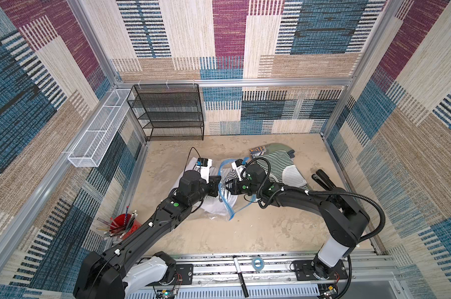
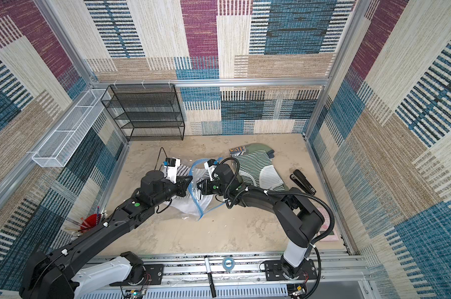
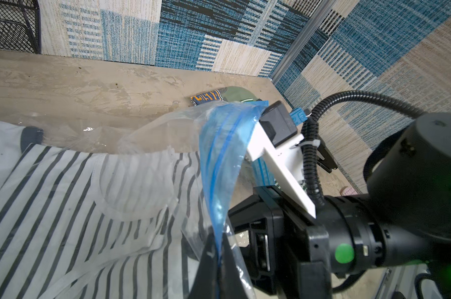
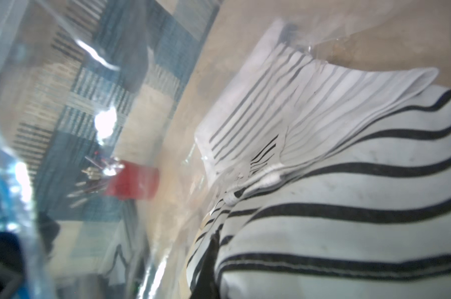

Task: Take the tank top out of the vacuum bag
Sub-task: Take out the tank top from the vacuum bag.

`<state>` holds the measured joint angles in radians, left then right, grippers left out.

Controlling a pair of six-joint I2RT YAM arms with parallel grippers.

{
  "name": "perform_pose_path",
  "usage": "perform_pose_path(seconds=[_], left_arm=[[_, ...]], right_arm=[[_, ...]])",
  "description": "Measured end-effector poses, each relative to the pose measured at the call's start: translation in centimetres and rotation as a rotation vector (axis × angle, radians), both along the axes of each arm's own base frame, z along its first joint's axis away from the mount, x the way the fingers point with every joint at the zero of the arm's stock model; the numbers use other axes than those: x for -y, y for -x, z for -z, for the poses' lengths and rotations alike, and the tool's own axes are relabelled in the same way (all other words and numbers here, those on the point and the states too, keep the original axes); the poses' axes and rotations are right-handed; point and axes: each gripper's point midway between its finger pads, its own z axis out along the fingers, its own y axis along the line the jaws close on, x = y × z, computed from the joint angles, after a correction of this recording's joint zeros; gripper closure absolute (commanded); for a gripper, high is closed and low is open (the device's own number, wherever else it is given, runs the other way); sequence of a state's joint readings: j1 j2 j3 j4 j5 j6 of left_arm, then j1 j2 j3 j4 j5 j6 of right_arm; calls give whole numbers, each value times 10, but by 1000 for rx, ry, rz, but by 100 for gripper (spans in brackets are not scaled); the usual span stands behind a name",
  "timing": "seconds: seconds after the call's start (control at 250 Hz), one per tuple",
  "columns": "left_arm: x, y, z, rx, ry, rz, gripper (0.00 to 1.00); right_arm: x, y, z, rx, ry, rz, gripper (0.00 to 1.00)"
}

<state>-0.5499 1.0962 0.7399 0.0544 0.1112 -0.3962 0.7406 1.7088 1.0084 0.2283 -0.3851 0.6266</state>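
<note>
The vacuum bag (image 1: pixel 231 207) (image 2: pixel 200 207) lies crumpled mid-table, clear plastic with a blue zip strip (image 3: pixel 219 160) arching upward. Inside it lies the tank top (image 3: pixel 90 207) (image 4: pixel 348 207), white with dark stripes, also visible in both top views (image 1: pixel 227 177) (image 2: pixel 199 179). My left gripper (image 1: pixel 218 187) (image 2: pixel 190 184) (image 3: pixel 218 256) is shut on the bag's blue zip edge, holding it raised. My right gripper (image 1: pixel 229 187) (image 2: pixel 199 187) (image 4: pixel 214 243) faces it, reaching into the bag's mouth. It is shut on a fold of the striped tank top, which drapes over its dark finger.
A green striped garment (image 1: pixel 278 168) and a folded blue item with yellow print (image 1: pixel 258 151) lie behind the right arm. A black stapler (image 1: pixel 322 178) sits at right. A red cup of pencils (image 1: pixel 123 225) stands front left. A black mesh shelf (image 1: pixel 167 111) and a white wire basket (image 1: pixel 100 129) line the back left.
</note>
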Motion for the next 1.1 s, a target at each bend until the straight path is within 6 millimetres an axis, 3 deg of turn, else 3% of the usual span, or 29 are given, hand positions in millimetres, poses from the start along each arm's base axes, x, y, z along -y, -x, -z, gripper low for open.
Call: perform_pose_path(seconds=[0.176,0.256,0.452,0.704,0.792,1.1], left_arm=[[7,4,4,-15,11,46,100],[10,6,7,-26,15,69,100],[16,12,12,-42,27,112,100],[21,15,16,-48,39,144,100],[21,15,16,-47,39,145,100],[21,15,16,-47,37,142,100]], right_arm=[[-8,-4,-16,37,-13,-35,92],[-10,-2,-9,27,1,-48,90],[-9,0,-1,2,22,-61,72],[-9,1,8,-17,44,-67,81],[-9,1,10,-18,49,-69,100],[-3,4,22,-36,71,-54,100]])
